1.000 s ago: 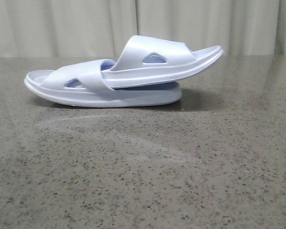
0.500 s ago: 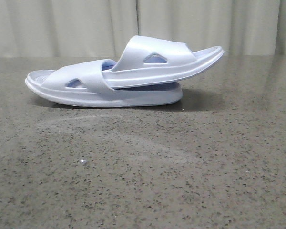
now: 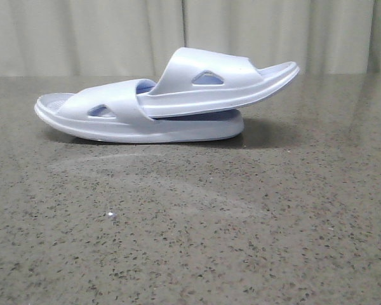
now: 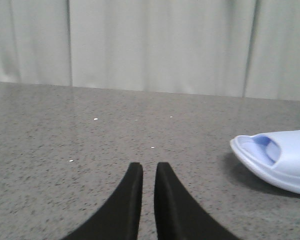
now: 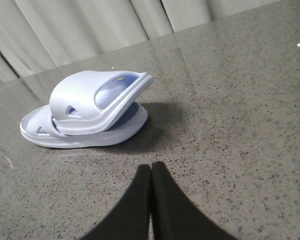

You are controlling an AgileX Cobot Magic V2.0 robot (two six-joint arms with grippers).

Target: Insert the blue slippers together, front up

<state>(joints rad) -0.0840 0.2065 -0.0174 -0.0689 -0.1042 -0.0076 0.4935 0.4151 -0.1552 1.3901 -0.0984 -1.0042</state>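
The blue slippers (image 3: 165,101) are lying nested on the speckled grey table (image 3: 190,235), well back toward the pale curtain (image 3: 82,35). The lower slipper (image 3: 146,127) is sitting flat on its sole, and the upper slipper (image 3: 222,82) is pushed in under the lower one's strap, its free end tilting up and jutting past the lower slipper toward the robot's right. Both are facing footbed and strap upward, so the insertion itself is looking finished, judging from how the pair is lying.

Neither arm is showing in the front view. In the left wrist view the left end effector (image 4: 144,170) is hanging over bare table with its fingers nearly together, only a thin gap between them and nothing held; one rounded end of a slipper (image 4: 275,160) is showing off to one side, well apart from the fingers. In the right wrist view the right end effector (image 5: 151,172) is fully closed and empty, pointing toward the nested pair (image 5: 85,115) but standing clear of it.

The step in hand is appearing to be the retreat after the nesting. Little is left: keeping both arms away so the tilted upper slipper is not knocked loose. If a tidier fit is wanted, the next move is calling for a gentle push on the raised end, with the lower slipper steadied.
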